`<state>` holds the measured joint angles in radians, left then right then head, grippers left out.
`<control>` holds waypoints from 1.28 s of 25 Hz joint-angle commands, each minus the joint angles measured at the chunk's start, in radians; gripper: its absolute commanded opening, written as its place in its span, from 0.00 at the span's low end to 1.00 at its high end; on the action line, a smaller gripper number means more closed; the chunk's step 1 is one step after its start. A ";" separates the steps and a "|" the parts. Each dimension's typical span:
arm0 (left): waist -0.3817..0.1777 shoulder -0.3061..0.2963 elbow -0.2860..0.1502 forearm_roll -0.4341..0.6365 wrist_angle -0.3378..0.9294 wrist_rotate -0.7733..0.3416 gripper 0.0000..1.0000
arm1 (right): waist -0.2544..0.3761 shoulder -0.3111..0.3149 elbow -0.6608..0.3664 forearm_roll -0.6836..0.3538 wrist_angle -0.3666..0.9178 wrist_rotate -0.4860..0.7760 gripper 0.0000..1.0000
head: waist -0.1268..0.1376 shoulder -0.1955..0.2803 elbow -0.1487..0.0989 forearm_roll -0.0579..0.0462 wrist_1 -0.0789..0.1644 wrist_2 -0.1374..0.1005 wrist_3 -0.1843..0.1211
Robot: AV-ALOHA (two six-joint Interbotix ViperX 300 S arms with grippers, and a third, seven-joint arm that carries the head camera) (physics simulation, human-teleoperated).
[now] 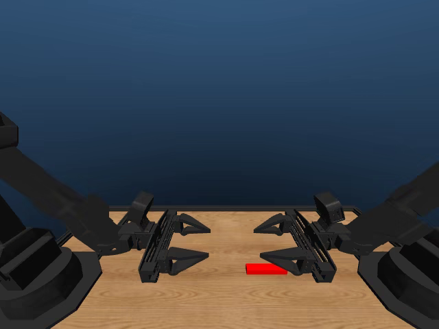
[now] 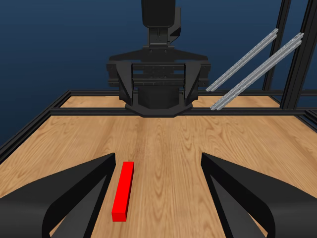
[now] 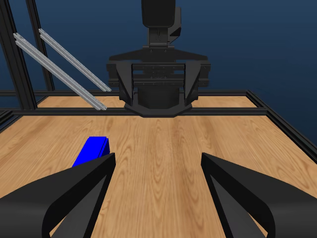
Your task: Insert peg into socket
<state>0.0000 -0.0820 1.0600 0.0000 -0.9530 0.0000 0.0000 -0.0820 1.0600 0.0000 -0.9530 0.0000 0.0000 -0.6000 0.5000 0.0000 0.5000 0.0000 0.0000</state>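
In the head view lies the peg (image 1: 266,269), flat on the table (image 1: 219,301) at about five o'clock from the picture's middle, just under the lower jaw of the right tool (image 1: 267,241). In the left wrist view the peg (image 2: 123,191) lies lengthwise on the wood, close beside one of that tool's own jaws, touching nothing.

The socket (image 3: 91,150) appears only in the right wrist view, resting on the table and partly hidden behind one of the right tool's jaws; the head view does not show it at all. The peg, in turn, is absent from the right wrist view.

Both tools stand wide and hold nothing: the left tool (image 1: 195,240) and the right one face each other across the table's middle, well apart, raised above the wood.

As I judge it, the task is at its very start, with nothing grasped. The next move calls for each tool to descend beside its piece, the right toward the peg, the left toward the socket, turning to straddle its narrow sides before closing.
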 commanded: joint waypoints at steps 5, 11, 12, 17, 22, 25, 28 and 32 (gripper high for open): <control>-0.039 0.069 -0.010 -0.064 -0.266 -0.132 1.00 | 0.020 -0.031 0.013 0.135 0.091 0.062 1.00 | 0.011 0.019 -0.063 0.006 0.173 0.017 -0.003; -0.074 0.093 -0.004 -0.113 -0.238 -0.140 1.00 | 0.016 -0.012 -0.004 0.114 0.136 0.079 1.00 | 0.007 0.048 -0.072 0.003 0.183 0.001 0.016; -0.099 0.093 -0.003 -0.149 -0.194 -0.147 1.00 | 0.015 -0.003 -0.013 0.107 0.155 0.082 1.00 | 0.003 0.055 -0.073 0.002 0.187 -0.001 0.027; -0.231 0.081 -0.009 -0.300 0.030 -0.158 1.00 | -0.003 0.034 -0.040 0.073 0.187 0.107 1.00 | -0.011 0.084 -0.075 -0.002 0.207 -0.010 0.073; -0.371 0.079 -0.005 -0.450 0.174 -0.183 1.00 | -0.031 0.062 -0.051 0.031 0.188 0.142 1.00 | -0.011 0.107 -0.072 0.004 0.244 0.001 0.130; -0.442 0.091 0.007 -0.503 0.235 -0.206 1.00 | -0.043 0.083 -0.060 0.009 0.181 0.158 1.00 | -0.005 0.121 -0.074 0.010 0.271 0.017 0.163; -0.465 0.084 0.010 -0.540 0.282 -0.230 1.00 | -0.050 0.096 -0.071 -0.007 0.177 0.169 1.00 | -0.002 0.131 -0.075 0.014 0.284 0.024 0.170; -0.499 0.111 0.024 -0.590 0.291 -0.258 1.00 | -0.057 0.102 -0.074 -0.018 0.179 0.177 1.00 | 0.002 0.145 -0.081 0.015 0.287 0.028 0.157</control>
<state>-0.4736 0.0314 1.0860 -0.5715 -0.6696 -0.2416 -0.0514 0.0292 1.0056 -0.0136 -0.7480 0.1740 -0.0013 -0.4628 0.4402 0.0138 0.7878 0.0247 0.1606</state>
